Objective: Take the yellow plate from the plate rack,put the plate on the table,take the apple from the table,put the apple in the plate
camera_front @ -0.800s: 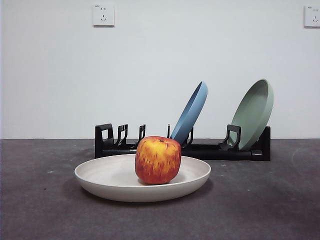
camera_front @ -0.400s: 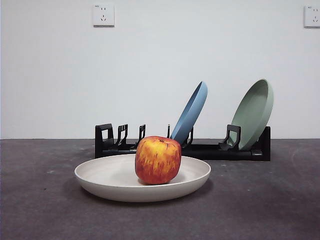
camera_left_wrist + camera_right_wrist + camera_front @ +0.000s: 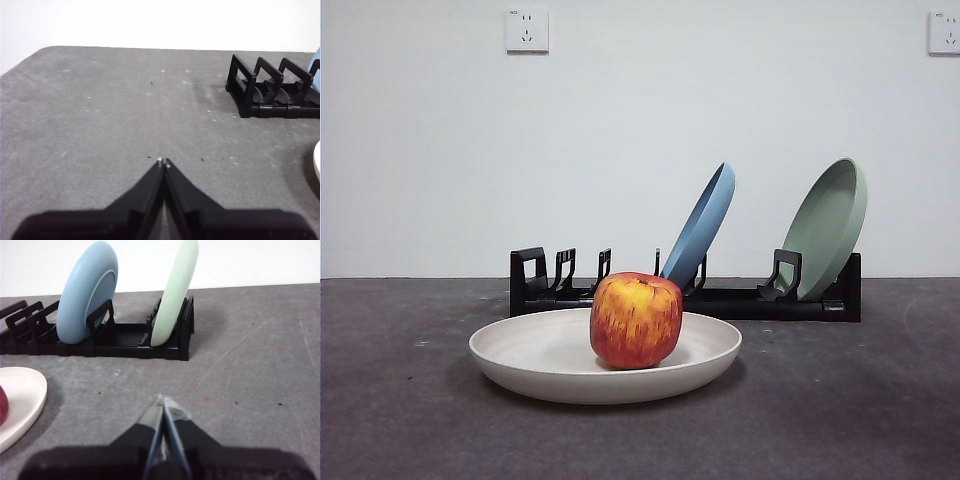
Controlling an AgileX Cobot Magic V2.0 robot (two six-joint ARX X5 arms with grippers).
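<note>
Apple (image 3: pixel 636 320) sits in the yellow plate (image 3: pixel 540 352) on the table (image 3: pixel 840 400), well apart from both grippers I'm driving. My left gripper (image 3: pixel 164 162) is closed and empty, low over bare table, plate rack (image 3: pixel 270 92) ahead of it. My right gripper (image 3: pixel 165 402) is likewise pinched closed on nothing, facing the blue plate (image 3: pixel 86 292) and sage-green plate (image 3: pixel 175 290) standing in the rack.
</note>
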